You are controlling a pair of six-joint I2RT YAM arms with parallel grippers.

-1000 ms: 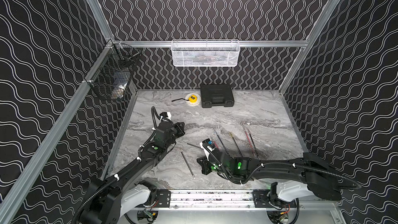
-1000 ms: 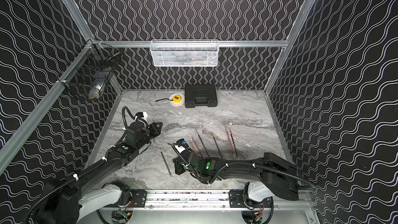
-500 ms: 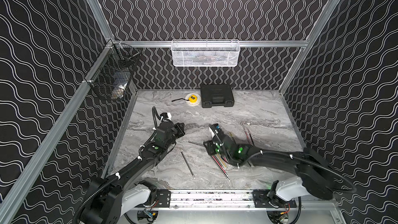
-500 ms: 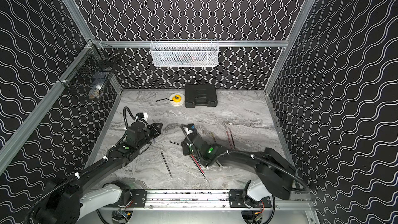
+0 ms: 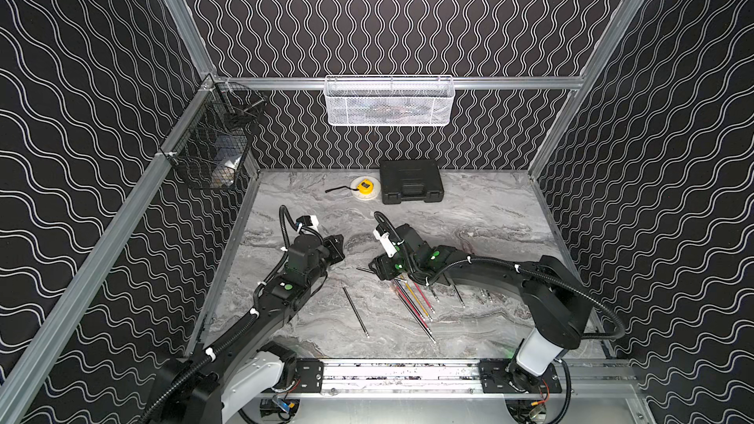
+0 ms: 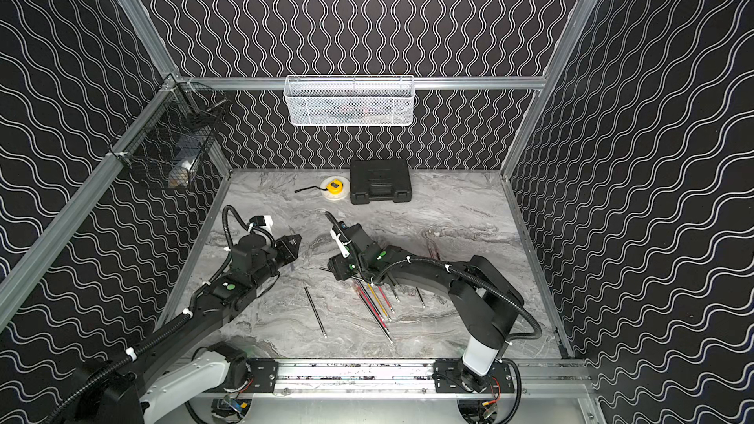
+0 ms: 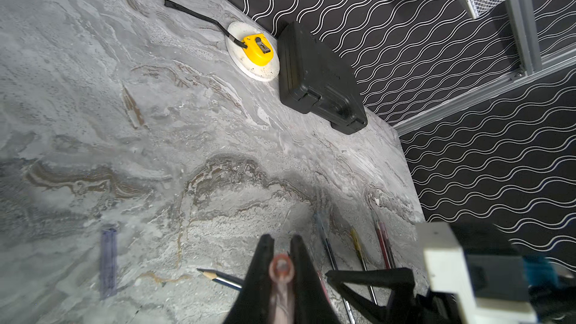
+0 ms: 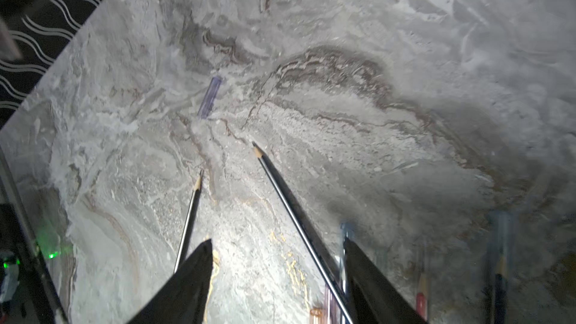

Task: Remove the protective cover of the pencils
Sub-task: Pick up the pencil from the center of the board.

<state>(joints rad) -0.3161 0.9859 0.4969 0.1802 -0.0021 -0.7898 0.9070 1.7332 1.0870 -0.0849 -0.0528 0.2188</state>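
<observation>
The left gripper (image 7: 281,244) is pinching a reddish protective cover (image 7: 282,268) over the counter (image 5: 481,214), while the right gripper (image 8: 277,243) is hovering spread above the pencils (image 5: 413,304) fanning toward the front rail (image 5: 408,373), a bluish cover (image 8: 211,96) lying apart, bare marble stretching back toward the black case (image 5: 411,180).

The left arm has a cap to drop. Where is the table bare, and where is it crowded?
Bare: the wide strip from the case and tape measure forward to the left gripper and right gripper, plus the back right corner. Crowded: the pencils fanned under the right gripper, and a lone pencil beside them.
</observation>
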